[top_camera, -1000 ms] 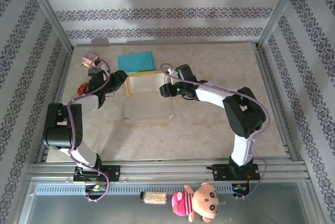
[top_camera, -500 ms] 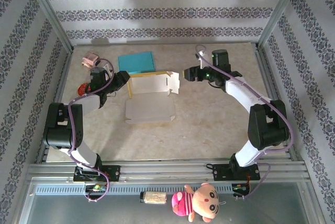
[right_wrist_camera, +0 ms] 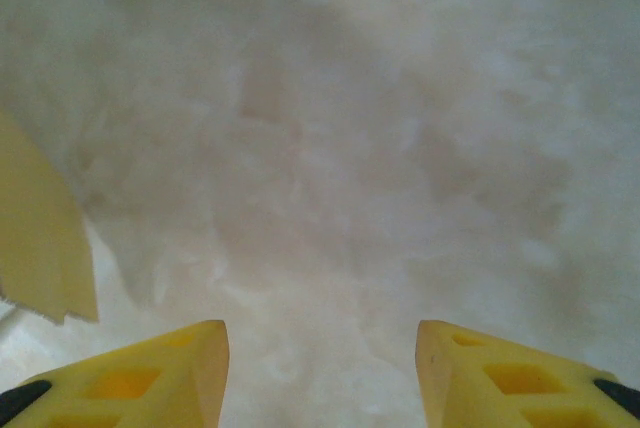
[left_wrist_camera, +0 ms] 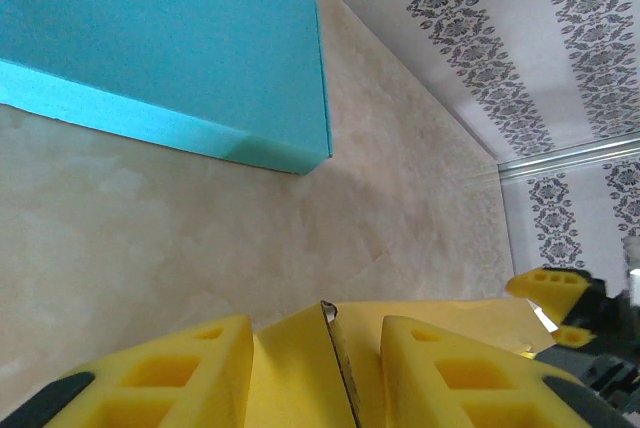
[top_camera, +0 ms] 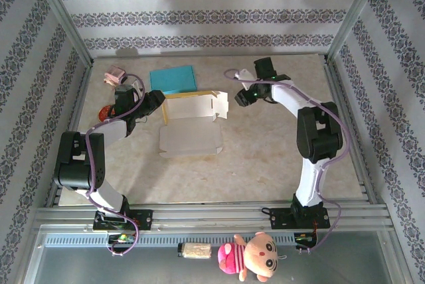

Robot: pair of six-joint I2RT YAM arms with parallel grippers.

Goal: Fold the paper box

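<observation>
The paper box (top_camera: 189, 131) lies half folded mid-table, yellow outside and white inside, its back wall standing and a white side flap (top_camera: 220, 104) at the right end. My left gripper (top_camera: 157, 98) is shut on the back wall's left corner. In the left wrist view the card edge (left_wrist_camera: 338, 358) runs up between the yellow fingers of my left gripper (left_wrist_camera: 318, 323). My right gripper (top_camera: 241, 98) hovers open just right of that flap, holding nothing. The right wrist view has my right gripper (right_wrist_camera: 320, 333) over bare table, with the flap's yellow edge (right_wrist_camera: 40, 238) at the left.
A teal box (top_camera: 173, 78) lies flat behind the paper box, close to the left gripper; it is large in the left wrist view as the teal box (left_wrist_camera: 160, 38). A pink object (top_camera: 115, 75) and a red one (top_camera: 104, 113) sit far left. A plush doll (top_camera: 255, 257) lies beyond the front rail.
My right gripper left the box's right end, swung out to the back right, then turned back toward the flap. The flap now stands out at the right. The left gripper held still.
</observation>
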